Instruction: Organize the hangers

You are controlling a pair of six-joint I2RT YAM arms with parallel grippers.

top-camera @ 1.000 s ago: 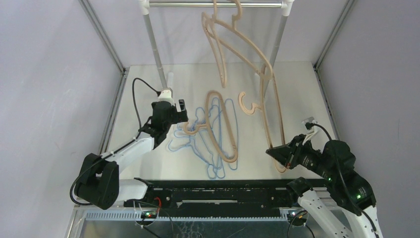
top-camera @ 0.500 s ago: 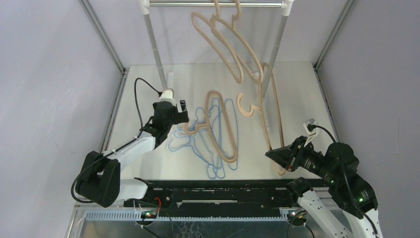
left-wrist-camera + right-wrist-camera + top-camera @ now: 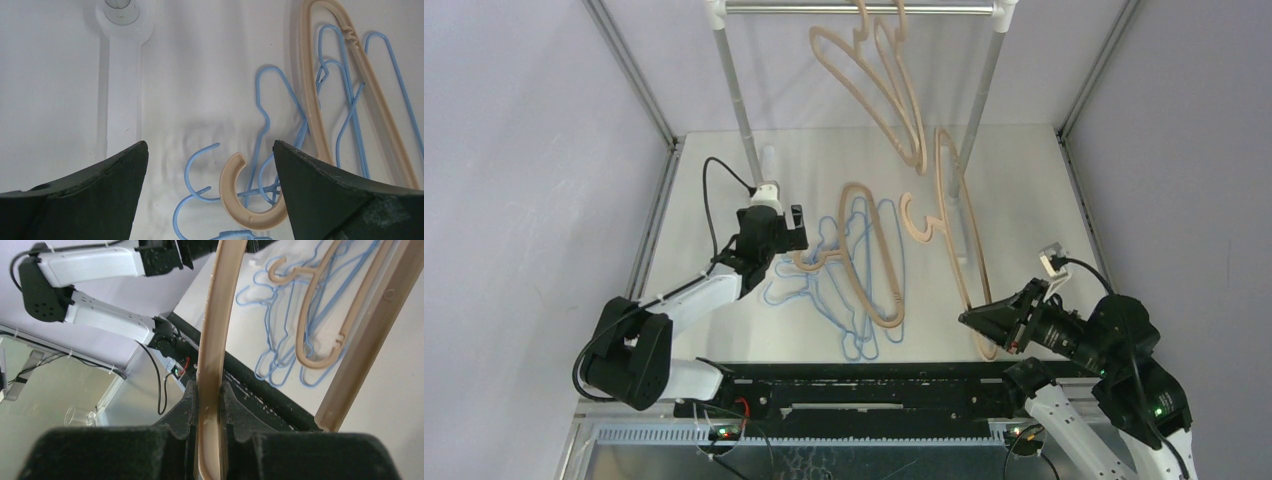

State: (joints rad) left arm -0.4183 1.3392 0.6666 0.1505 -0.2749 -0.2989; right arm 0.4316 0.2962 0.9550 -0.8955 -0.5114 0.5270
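Your right jaws are clamped on the bottom bend of a wooden hanger (image 3: 214, 340), which is held up off the tabletop (image 3: 824, 160) with its hook (image 3: 907, 216) hanging out in front, below the rail (image 3: 854, 8). Two more wooden hangers (image 3: 912, 105) already hang there. I judge this step to be hooking the held one on beside them.

To do it well, raise the hook clear above the rail before you move forward, and turn its open side toward the rail. You are gripping far from the hook, so small wrist moves will swing it a lot; go slowly. Come down just beside the hung pair, not into them, and watch the near post. Let go only once the rail carries the weight.

Your left jaws are apart, holding nothing, and hover over the last wooden hanger (image 3: 311, 90), which lies on the blue wire hangers (image 3: 265, 120). Keep that arm low and out of the way.
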